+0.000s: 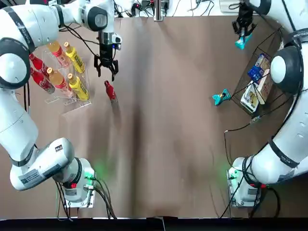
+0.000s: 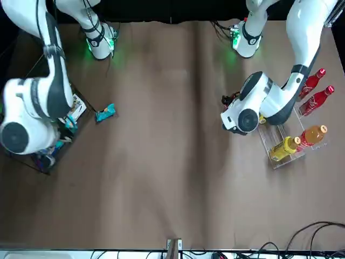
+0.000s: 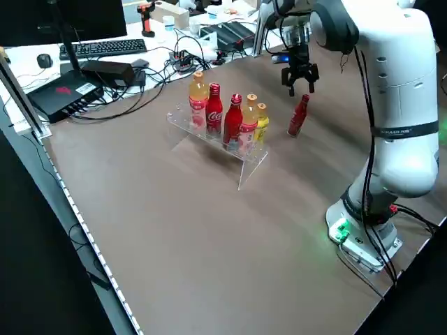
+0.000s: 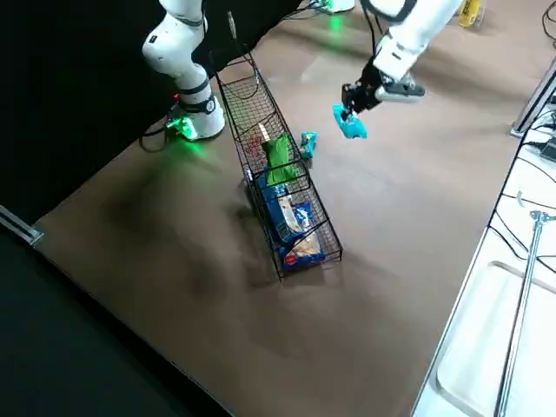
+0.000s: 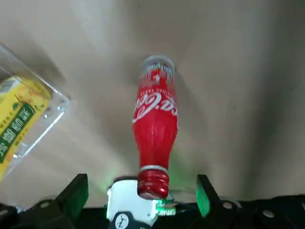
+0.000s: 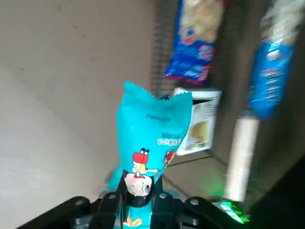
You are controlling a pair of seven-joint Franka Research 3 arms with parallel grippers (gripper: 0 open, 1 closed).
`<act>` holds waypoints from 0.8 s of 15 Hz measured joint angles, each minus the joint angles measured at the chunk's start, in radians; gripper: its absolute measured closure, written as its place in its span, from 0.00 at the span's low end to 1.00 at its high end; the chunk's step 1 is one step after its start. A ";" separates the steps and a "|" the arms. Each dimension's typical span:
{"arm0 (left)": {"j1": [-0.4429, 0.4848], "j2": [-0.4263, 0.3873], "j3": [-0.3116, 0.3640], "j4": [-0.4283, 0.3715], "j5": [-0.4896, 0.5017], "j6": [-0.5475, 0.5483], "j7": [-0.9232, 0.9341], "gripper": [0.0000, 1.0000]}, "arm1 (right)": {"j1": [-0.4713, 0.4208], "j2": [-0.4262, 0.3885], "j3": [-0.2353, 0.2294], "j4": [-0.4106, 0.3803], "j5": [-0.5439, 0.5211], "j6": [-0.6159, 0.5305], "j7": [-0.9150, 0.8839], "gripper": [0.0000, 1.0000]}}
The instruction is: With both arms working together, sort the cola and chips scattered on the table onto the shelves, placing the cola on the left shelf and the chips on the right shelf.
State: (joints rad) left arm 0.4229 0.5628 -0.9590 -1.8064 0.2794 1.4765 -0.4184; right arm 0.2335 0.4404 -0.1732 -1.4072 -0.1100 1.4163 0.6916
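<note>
- The left gripper (image 5: 140,202) is spread wide directly over an upright cola bottle (image 5: 155,136) — cap up — beside the clear rack (image 1: 65,98).
- The right gripper (image 6: 139,202) pinches a teal chips packet (image 6: 151,138), hanging lengthwise, above the table (image 1: 163,144) beside the wire basket (image 4: 287,187).

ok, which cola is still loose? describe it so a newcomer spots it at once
Start at the left shelf, the clear acrylic rack on the robot's left holding red, orange and yellow bottles. Just beside it, toward the table's middle, one red cola bottle stands alone on the brown cloth under the open left pincer. It is the only red bottle not on the rack.
</note>
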 joint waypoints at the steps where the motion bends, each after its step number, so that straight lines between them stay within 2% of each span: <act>1: -0.010 0.004 0.006 -0.004 0.000 -0.021 -0.001 0.00 | -0.004 -0.011 -0.005 0.030 -0.022 -0.047 -0.051 0.79; 4: -0.031 0.016 0.024 -0.010 0.000 -0.048 -0.001 0.00 | -0.025 -0.073 -0.027 0.087 -0.088 -0.146 -0.196 0.79; 5: -0.034 0.023 0.026 -0.010 0.000 -0.048 -0.003 0.04 | -0.039 -0.129 -0.046 0.097 -0.131 -0.187 -0.289 0.79; 8: -0.063 0.023 0.050 -0.008 0.000 -0.048 -0.024 0.33 | -0.061 -0.193 -0.078 0.099 -0.148 -0.197 -0.373 0.79; 9: -0.087 0.023 0.071 -0.008 0.000 -0.048 -0.027 0.39 | -0.071 -0.208 -0.089 0.100 -0.153 -0.197 -0.402 0.79; 12: -0.163 0.024 0.133 -0.008 0.000 -0.047 -0.033 0.39 | -0.090 -0.237 -0.119 0.100 -0.183 -0.199 -0.447 0.79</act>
State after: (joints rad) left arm 0.2603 0.5865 -0.8262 -1.8139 0.2793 1.4292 -0.4516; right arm 0.1439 0.2032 -0.2917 -1.3068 -0.2935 1.2175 0.2441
